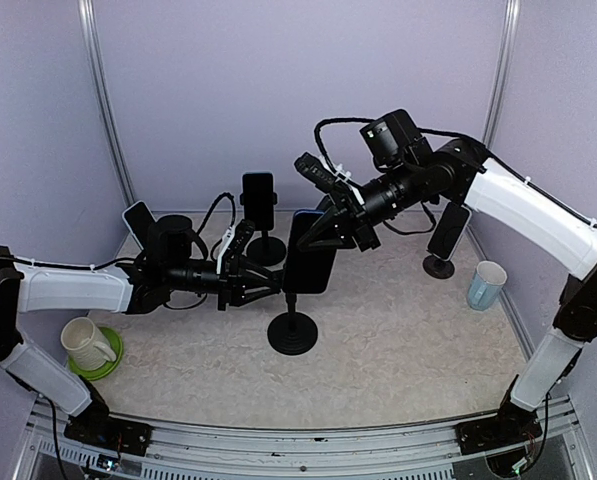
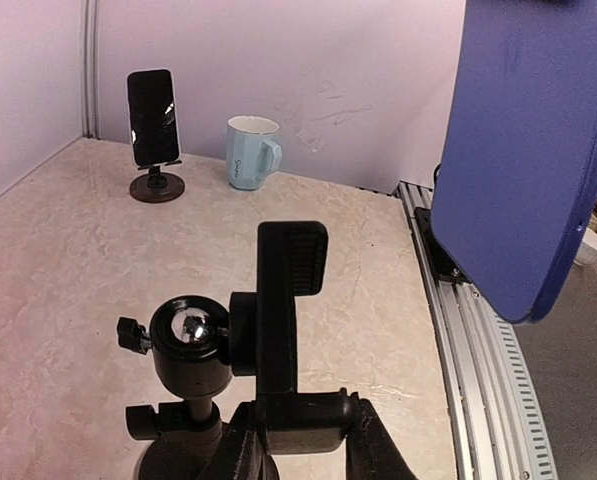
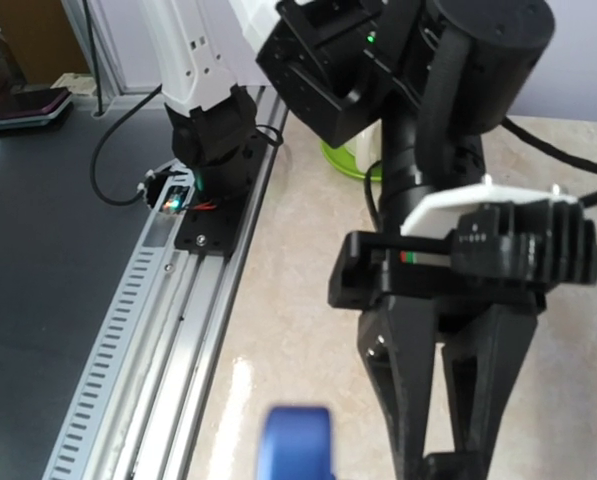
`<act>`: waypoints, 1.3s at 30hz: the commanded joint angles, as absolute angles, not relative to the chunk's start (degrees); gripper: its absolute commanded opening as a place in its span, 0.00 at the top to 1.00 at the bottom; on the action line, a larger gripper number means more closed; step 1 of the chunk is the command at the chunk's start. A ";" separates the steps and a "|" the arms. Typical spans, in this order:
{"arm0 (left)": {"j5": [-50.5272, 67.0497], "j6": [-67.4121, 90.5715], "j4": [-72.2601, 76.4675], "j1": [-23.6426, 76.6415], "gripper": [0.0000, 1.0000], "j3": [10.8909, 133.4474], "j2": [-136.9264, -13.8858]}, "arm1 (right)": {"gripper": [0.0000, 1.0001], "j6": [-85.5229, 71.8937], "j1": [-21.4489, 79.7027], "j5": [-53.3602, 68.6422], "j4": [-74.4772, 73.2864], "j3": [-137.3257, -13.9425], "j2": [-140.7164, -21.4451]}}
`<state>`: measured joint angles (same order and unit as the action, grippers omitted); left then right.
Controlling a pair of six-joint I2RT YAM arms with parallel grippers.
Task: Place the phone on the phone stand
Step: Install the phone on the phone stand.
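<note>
The phone point(image 2: 523, 150) is plain dark blue. The phone stand point(image 1: 292, 330) is all black. The table point(image 1: 398, 340) around the stand is pale beige with cloudy marble marks. Right of the stand is a light blue mug point(image 1: 486, 285). Left of the stand is a cream mug point(image 1: 81, 338) on a bright green saucer point(image 1: 106, 363). Behind the stand the wall point(image 1: 278, 80) is pale purple.

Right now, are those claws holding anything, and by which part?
The right claw grips the blue phone by its upper edge. The left claw seems closed on the phone stand at its clamp's lower end.
</note>
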<state>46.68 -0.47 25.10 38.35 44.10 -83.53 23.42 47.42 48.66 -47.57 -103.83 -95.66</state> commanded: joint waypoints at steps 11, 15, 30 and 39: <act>47.18 -1.42 23.08 38.89 0.94 47.01 -82.98 | 1.00 32.16 48.75 52.12 -52.98 -110.90 -102.15; 46.10 -2.54 20.21 39.83 0.96 48.41 -82.88 | 1.00 35.66 48.91 53.11 -58.56 -116.07 -107.44; 45.06 -3.47 14.81 40.17 0.96 50.13 -80.42 | 1.00 52.20 51.15 53.05 -65.85 -121.52 -113.37; 45.29 -4.62 11.60 40.95 0.95 50.05 -78.64 | 1.00 58.01 50.94 53.18 -69.27 -124.48 -116.15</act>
